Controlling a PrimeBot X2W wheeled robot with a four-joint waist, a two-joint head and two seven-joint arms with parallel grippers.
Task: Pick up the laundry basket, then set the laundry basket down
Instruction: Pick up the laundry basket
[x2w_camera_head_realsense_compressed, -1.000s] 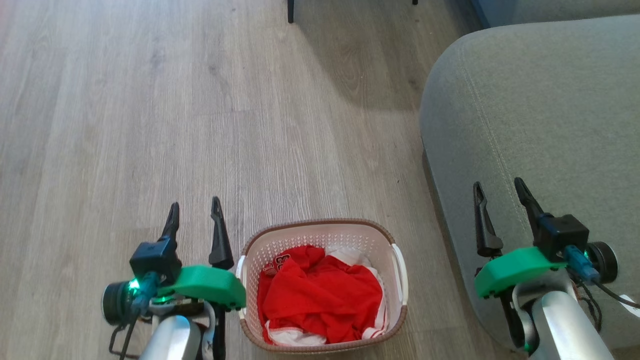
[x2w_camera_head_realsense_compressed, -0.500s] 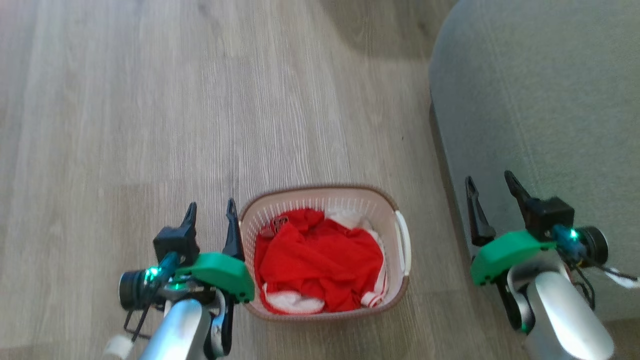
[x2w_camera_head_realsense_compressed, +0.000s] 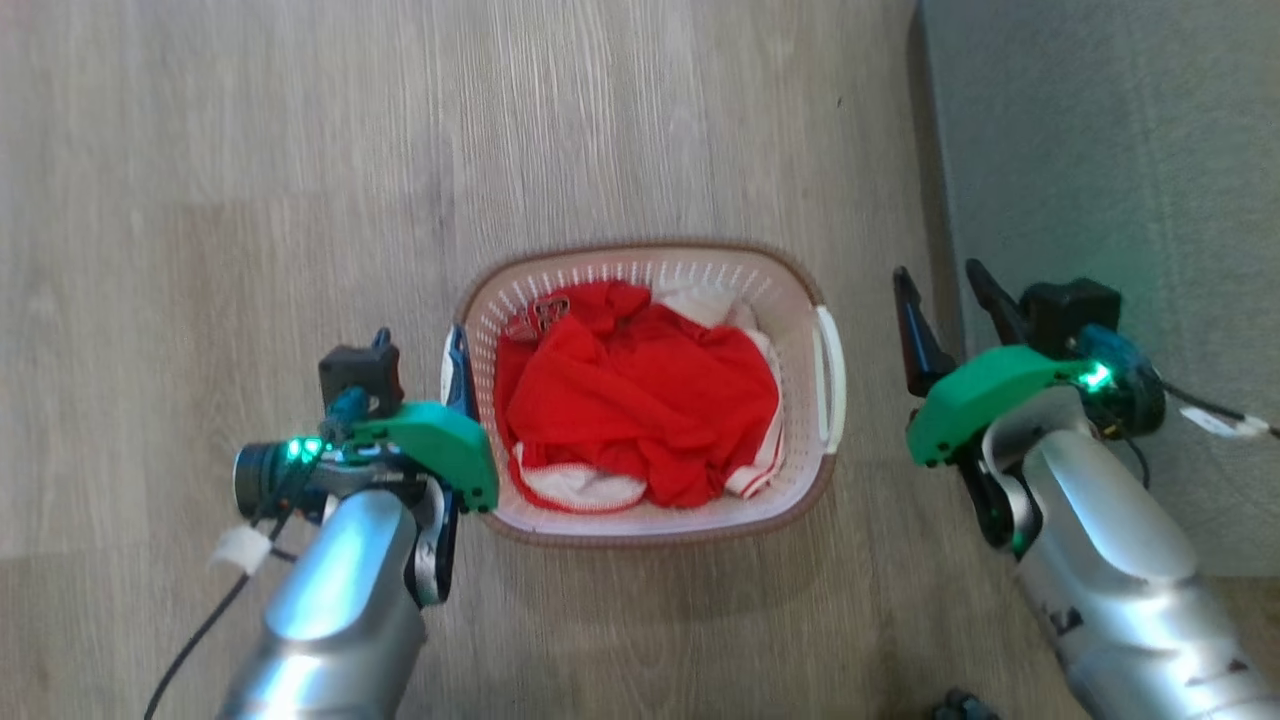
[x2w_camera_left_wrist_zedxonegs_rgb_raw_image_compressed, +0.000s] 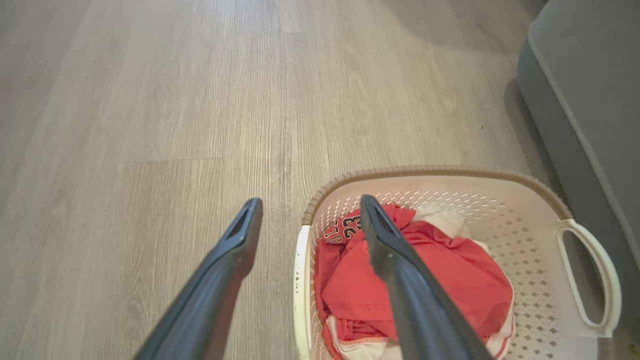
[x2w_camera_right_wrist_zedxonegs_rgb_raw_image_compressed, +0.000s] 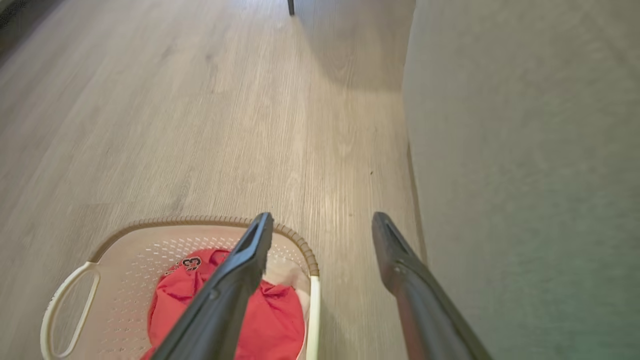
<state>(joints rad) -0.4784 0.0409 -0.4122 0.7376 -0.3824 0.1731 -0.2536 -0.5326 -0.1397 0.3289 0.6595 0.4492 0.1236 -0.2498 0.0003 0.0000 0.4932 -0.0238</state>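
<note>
the left end effector (x2w_camera_head_realsense_compressed: 418, 348) is standing wide open, straddling the left handle (x2w_camera_left_wrist_zedxonegs_rgb_raw_image_compressed: 301, 280) of the laundry basket (x2w_camera_head_realsense_compressed: 660, 272). the right end effector (x2w_camera_head_realsense_compressed: 936, 275) is hanging wide open near its other side. the basket is sitting on the floor (x2w_camera_head_realsense_compressed: 200, 150) by a grey sofa (x2w_camera_head_realsense_compressed: 1100, 150).

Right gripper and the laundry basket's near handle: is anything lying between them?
Nothing but bare wooden floor, seen in the head view, between the right gripper and the white side handle of the laundry basket.

Soft, even light, slightly blurred. A shadow (x2w_camera_right_wrist_zedxonegs_rgb_raw_image_compressed: 350, 55) darkens the floor (x2w_camera_right_wrist_zedxonegs_rgb_raw_image_compressed: 200, 125) far ahead of the right gripper (x2w_camera_right_wrist_zedxonegs_rgb_raw_image_compressed: 322, 220), beside the sofa (x2w_camera_right_wrist_zedxonegs_rgb_raw_image_compressed: 525, 150).
</note>
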